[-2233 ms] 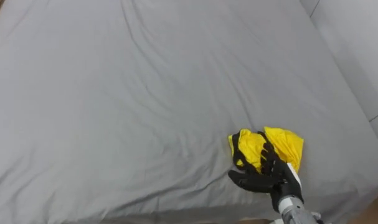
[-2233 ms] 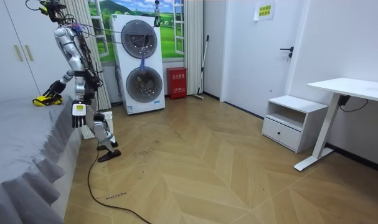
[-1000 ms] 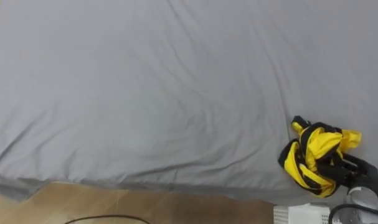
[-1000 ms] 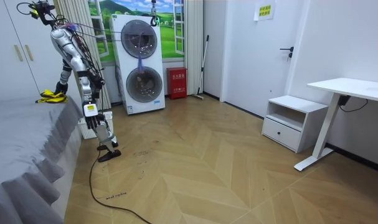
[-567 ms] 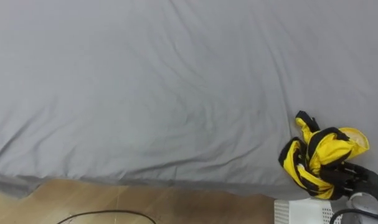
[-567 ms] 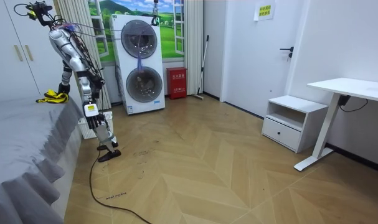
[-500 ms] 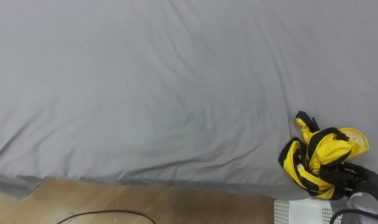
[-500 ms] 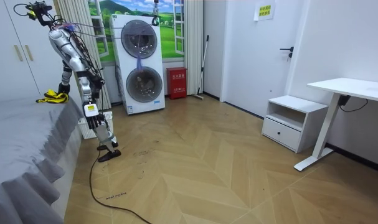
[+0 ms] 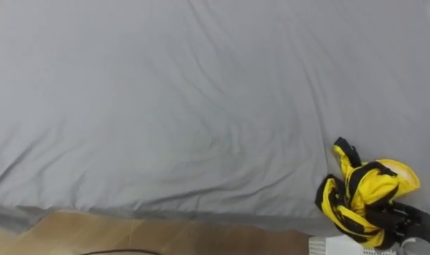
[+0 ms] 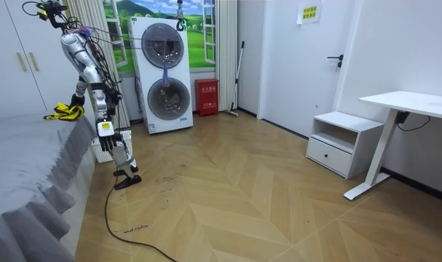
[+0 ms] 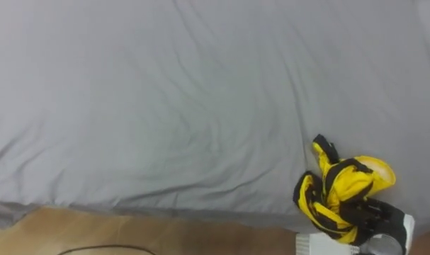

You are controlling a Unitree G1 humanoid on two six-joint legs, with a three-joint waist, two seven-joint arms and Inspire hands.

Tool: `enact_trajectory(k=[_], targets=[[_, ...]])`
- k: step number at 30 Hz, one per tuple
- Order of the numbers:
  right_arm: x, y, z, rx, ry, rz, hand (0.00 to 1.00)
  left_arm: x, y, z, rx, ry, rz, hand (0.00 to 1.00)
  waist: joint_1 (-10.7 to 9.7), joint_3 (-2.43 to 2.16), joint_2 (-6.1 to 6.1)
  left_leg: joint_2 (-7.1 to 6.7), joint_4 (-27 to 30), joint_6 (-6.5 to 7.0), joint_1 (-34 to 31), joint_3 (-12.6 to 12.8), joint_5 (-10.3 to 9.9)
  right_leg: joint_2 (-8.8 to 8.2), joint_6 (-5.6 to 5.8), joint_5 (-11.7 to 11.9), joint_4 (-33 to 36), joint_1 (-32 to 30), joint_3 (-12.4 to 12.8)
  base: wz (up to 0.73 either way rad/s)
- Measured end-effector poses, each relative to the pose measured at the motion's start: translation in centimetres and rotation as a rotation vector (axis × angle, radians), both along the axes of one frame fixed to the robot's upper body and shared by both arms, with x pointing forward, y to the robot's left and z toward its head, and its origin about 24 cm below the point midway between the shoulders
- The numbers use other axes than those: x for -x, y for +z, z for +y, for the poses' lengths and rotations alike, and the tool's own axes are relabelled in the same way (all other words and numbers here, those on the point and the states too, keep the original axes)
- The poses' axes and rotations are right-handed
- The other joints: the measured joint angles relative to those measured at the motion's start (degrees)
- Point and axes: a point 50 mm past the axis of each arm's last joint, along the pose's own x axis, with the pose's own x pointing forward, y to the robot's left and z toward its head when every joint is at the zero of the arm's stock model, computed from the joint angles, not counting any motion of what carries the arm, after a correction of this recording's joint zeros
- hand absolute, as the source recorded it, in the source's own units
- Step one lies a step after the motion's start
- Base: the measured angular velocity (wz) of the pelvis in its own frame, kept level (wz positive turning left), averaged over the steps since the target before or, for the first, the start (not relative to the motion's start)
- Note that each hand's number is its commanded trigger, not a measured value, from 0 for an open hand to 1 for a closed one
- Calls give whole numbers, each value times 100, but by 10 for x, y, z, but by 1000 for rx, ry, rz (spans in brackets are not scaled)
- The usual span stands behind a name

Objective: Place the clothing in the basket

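Note:
A bunched yellow and black garment point(image 9: 367, 195) lies at the near edge of the grey bed point(image 9: 165, 106), at the lower right of the eye views. My right hand point(image 9: 402, 219) comes in from the lower right and its dark fingers are curled into the cloth. Just below the garment, off the bed's edge, shows the rim of a white perforated basket point(image 9: 335, 246). In the room view I lean forward at the bed's side, holding the garment point(image 10: 64, 110) over the mattress edge. My left hand point(image 10: 104, 131) hangs by my side.
The wooden floor point(image 9: 129, 237) shows along the bed's near edge at the lower left. In the room view a stacked washer and dryer point(image 10: 166, 73) stand behind me, with a white cabinet point(image 10: 341, 142) and desk point(image 10: 410, 105) across the room.
My right hand has closed on the garment and bunched it. It has dragged the cloth from further in on the bed to the near edge, above the basket. I have leaned further forward.

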Motion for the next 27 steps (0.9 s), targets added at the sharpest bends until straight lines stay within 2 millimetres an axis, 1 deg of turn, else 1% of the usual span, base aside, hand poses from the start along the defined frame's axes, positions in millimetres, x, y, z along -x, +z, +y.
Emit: enact_trajectory(k=[2,3,4,5,6,7,8,9,10,11,12,13,15,16,17,18,19,20,21,23,24,25,26,27], targets=[[1,2,0,-1,6,-19,100,2,0,1,-1,13,-3,0,-36,-11,-17,-14,-44,0,194,1,0,-2,17,-16,-100,212,19,-7],[-1,4,1,-4,24,-40,100,3,1,3,-4,23,-6,0,-89,-26,-43,-13,-65,0,297,36,0,-2,22,-19,-169,333,26,0],[-3,8,4,-7,53,-67,100,3,1,4,-10,23,-7,0,-161,-48,-79,-13,-76,-1,375,36,1,-1,22,-19,-171,403,40,-3],[-3,9,5,-8,66,-81,100,3,2,5,-11,23,-8,0,-179,-53,-104,-11,-86,-1,437,42,1,3,22,-19,-175,461,49,-6],[-3,11,6,-14,83,-98,100,4,2,5,-12,23,-11,0,-218,-75,-149,-10,-128,-1,585,49,1,12,23,-20,-195,584,58,-5],[-2,12,6,-23,86,-108,100,6,2,4,-11,24,-8,0,-294,-86,-185,-13,-168,-2,777,66,1,14,25,-20,-273,803,55,0],[-1,12,6,-28,86,-113,100,7,2,4,-10,27,-8,0,-326,-88,-207,-18,-180,-2,875,70,1,12,39,-31,-283,895,63,-3],[-1,15,5,-31,82,-128,100,7,2,4,-12,26,-12,0,-365,-85,-264,-27,-209,-2,1061,113,0,13,58,-67,-286,1014,147,-19],[-7,22,5,-36,80,-168,100,8,2,5,-15,27,-14,0,-411,-81,-288,-26,-278,-2,1225,186,-1,19,63,-85,-276,1105,225,-24],[-11,27,5,-40,79,-198,100,8,2,5,-16,30,-15,0,-455,-79,-291,-23,-311,-3,1284,192,-3,29,64,-85,-280,1147,256,-25],[-17,37,6,-39,85,-256,100,7,3,6,-18,32,-20,0,-541,-91,-300,-22,-383,-5,1360,204,-6,46,68,-85,-277,1167,310,-16],[-22,46,7,-32,95,-304,100,2,4,6,-20,31,-37,0,-614,-87,-316,-18,-392,-4,1417,230,-7,73,71,-75,-277,1219,332,-14],[-26,55,9,-25,114,-346,100,2,5,6,-24,32,-37,0,-638,-97,-332,-2,-446,-7,1526,341,-11,92,62,-64,-272,1291,348,-22],[-27,57,8,-23,118,-357,100,-1,5,6,-24,27,-36,0,-712,-96,-337,8,-469,-17,1626,390,-24,97,61,-51,-285,1350,405,-24],[-27,57,8,-23,117,-358,100,-1,5,5,-25,21,-33,0,-721,-100,-331,13,-478,-21,1663,419,-35,103,64,-54,-278,1367,446,-25],[-26,59,6,-19,109,-361,100,-2,5,5,-25,15,-32,0,-725,-95,-308,32,-485,-26,1737,499,-62,122,65,-55,-278,1408,504,-29],[-26,60,3,-11,102,-362,100,-5,5,5,-28,3,-31,0,-789,-95,-284,37,-488,-28,1778,529,-78,142,65,-55,-274,1426,573,-30],[-25,60,2,-11,95,-363,100,-4,5,5,-29,-2,-25,0,-807,-93,-270,41,-499,-28,1804,567,-84,164,65,-55,-272,1434,614,-33],[-23,60,-1,-12,78,-360,100,-3,4,5,-25,-5,-15,0,-821,-100,-246,53,-544,-34,1867,664,-89,188,65,-55,-266,1436,670,-33],[-19,61,-6,-14,52,-354,100,-3,4,4,-13,-7,-5,0,-889,-93,-220,71,-556,-43,1910,771,-113,195,65,-55,-265,1431,795,-32],[-18,62,-9,-16,38,-357,100,-2,3,3,-4,0,5,0,-943,-91,-200,87,-565,-53,1946,837,-135,221,64,-54,-271,1425,860,-39],[-15,62,-13,-18,24,-359,100,-1,2,2,7,-1,13,0,-965,-84,-180,107,-569,-68,2000,962,-166,291,64,-54,-269,1429,969,-46],[-13,62,-14,-18,17,-359,100,0,2,1,10,0,18,0,-980,-84,-166,119,-568,-78,2028,999,-188,302,60,-52,-269,1435,1016,-48],[-11,62,-17,-19,4,-357,100,1,1,0,16,1,25,0,-1067,-93,-147,135,-568,-90,2065,1096,-208,328,58,-50,-269,1439,1111,-42]])
